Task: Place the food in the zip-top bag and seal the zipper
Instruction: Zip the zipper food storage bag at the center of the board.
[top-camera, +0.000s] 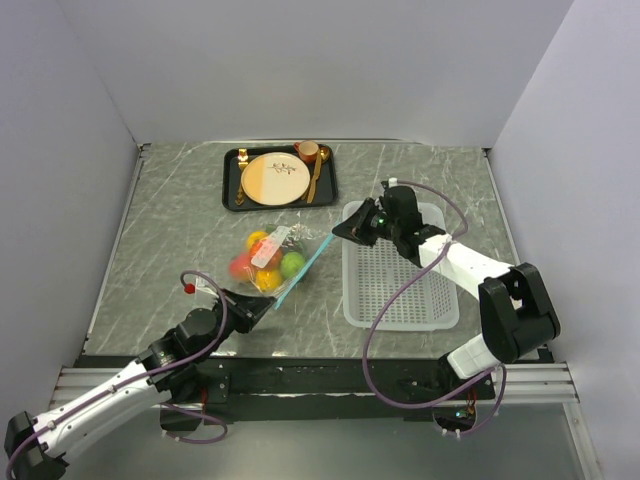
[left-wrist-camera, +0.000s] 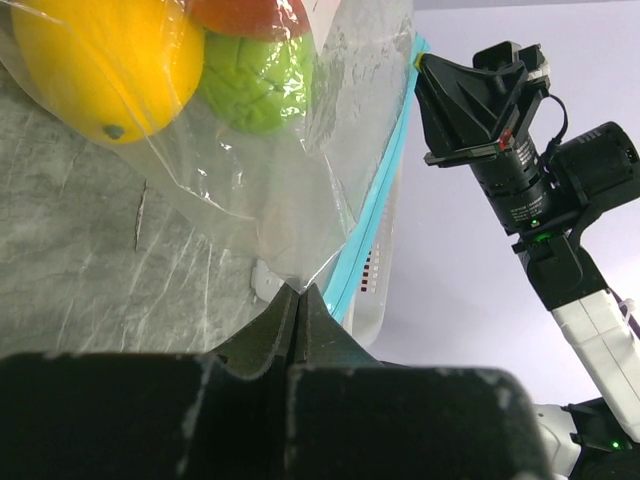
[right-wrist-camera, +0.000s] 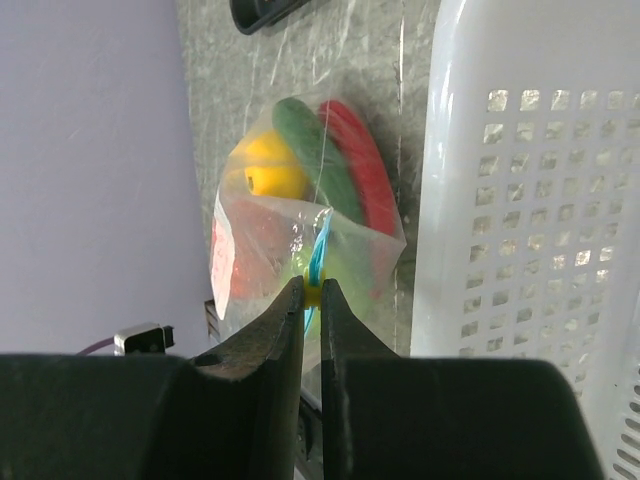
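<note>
Now, from above, the bag (top-camera: 268, 248), food (top-camera: 292, 264) inside, is seen on the table (top-camera: 150, 250), its zipper (top-camera: 303, 270) stretched between left gripper (top-camera: 270, 303) and right gripper (top-camera: 340, 232). Left wrist: the bag's corner is clamped tight. Right wrist: the zipper's end is pinched, and a slip there could leave it unsealed.

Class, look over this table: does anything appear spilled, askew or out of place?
Nothing stands out. The food sits inside the zip-top bag, whose zipper ends are pinched by the left gripper and right gripper; no food lies loose.
</note>
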